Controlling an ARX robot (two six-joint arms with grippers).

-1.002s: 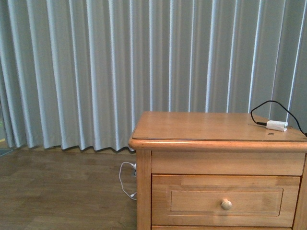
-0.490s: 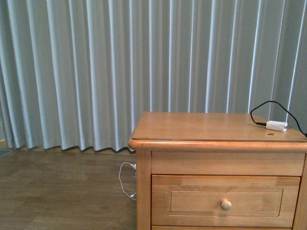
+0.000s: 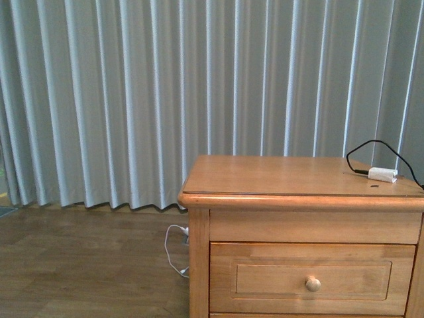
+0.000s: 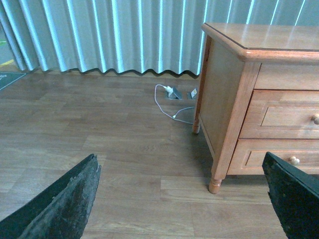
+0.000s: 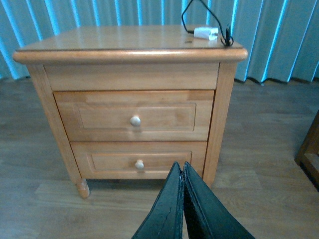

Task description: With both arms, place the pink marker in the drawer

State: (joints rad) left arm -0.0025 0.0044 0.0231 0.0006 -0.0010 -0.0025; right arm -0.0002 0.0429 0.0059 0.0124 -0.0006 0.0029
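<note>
The drawer [image 3: 311, 278] is the upper one of a honey-coloured wooden nightstand, shut, with one round knob [image 3: 313, 284]. It also shows in the right wrist view [image 5: 134, 117] and partly in the left wrist view [image 4: 289, 115]. The pink marker is not in view in any frame. My left gripper [image 4: 182, 196] is open, its two black fingers [image 4: 60, 209] wide apart above the wooden floor, left of the nightstand. My right gripper [image 5: 181, 167] is shut and empty, in front of the nightstand below the lower drawer. Neither arm shows in the front view.
A small white adapter [image 3: 382, 174] with a black cable lies on the nightstand top at the back right. A lower drawer [image 5: 139, 159] sits beneath the upper one. A white cable and plug [image 4: 169, 94] lie on the floor by the grey curtain [image 3: 165, 93].
The front view has shifted very slightly; nothing in the scene has moved.
</note>
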